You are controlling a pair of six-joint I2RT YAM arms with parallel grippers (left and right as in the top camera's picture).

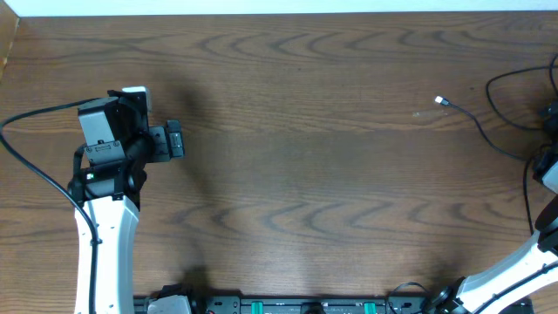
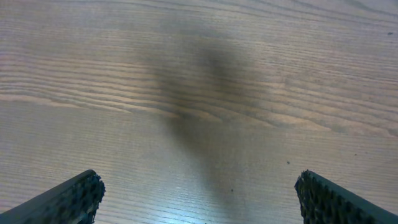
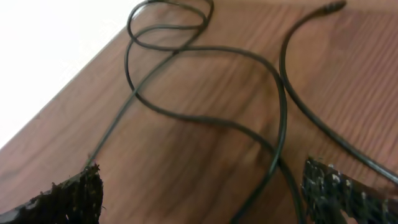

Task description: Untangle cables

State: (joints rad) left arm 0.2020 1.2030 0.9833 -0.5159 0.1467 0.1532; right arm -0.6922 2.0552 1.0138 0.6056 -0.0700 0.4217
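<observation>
- Left claw, far left of the bench: jaws spread wide, nothing between them, only wood grain below.
- Right side: black cables lie slack in crossing loops near the bench corner. One plug end points inward.
- Right claw: spread wide just above the loops, pinching nothing.
- Judgement: between grasps, crossings not yet undone.
- Next move calls for pinching a single strand beside a crossing and drawing it clear. The left claw is well apart and probably has to come across to hold the other strand.
</observation>
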